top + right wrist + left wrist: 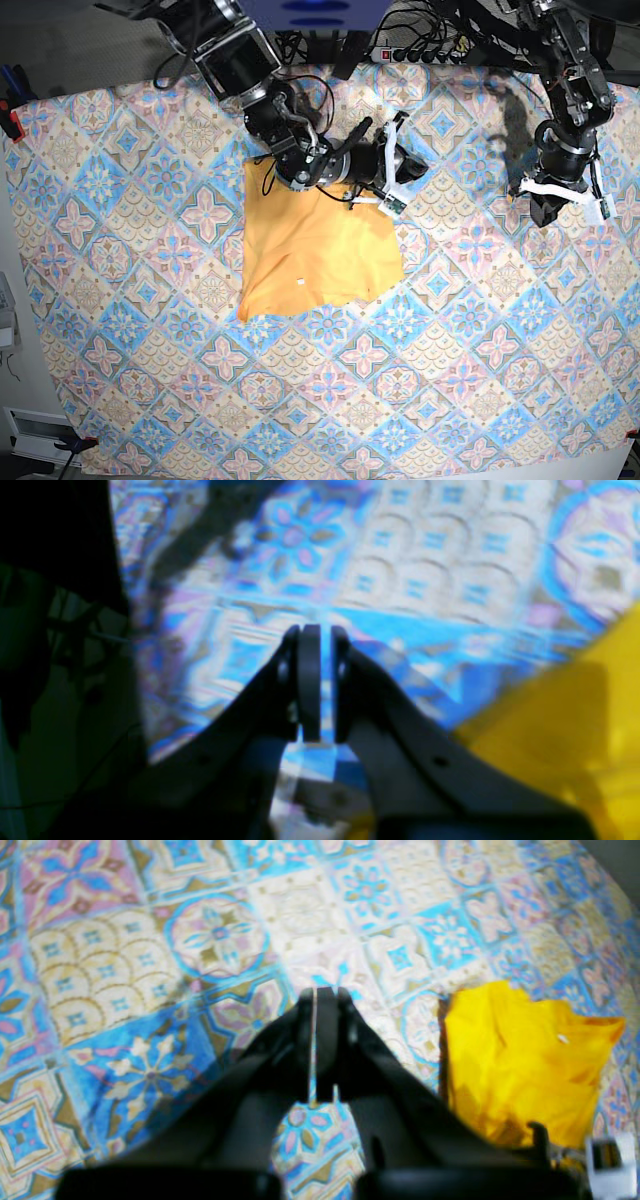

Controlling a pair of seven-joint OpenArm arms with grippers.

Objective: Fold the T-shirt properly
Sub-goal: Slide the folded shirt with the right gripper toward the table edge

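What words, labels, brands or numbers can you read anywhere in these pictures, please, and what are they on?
None can be read.
The small white tag on the T-shirt: too small to read.
The tablecloth: only a tile pattern, no text.

Soft wrist feeds, crisp base view.
I see both wrist views blurred, the right wrist's left side dark; overhead light is even, with glare whitening the tablecloth (310, 920).
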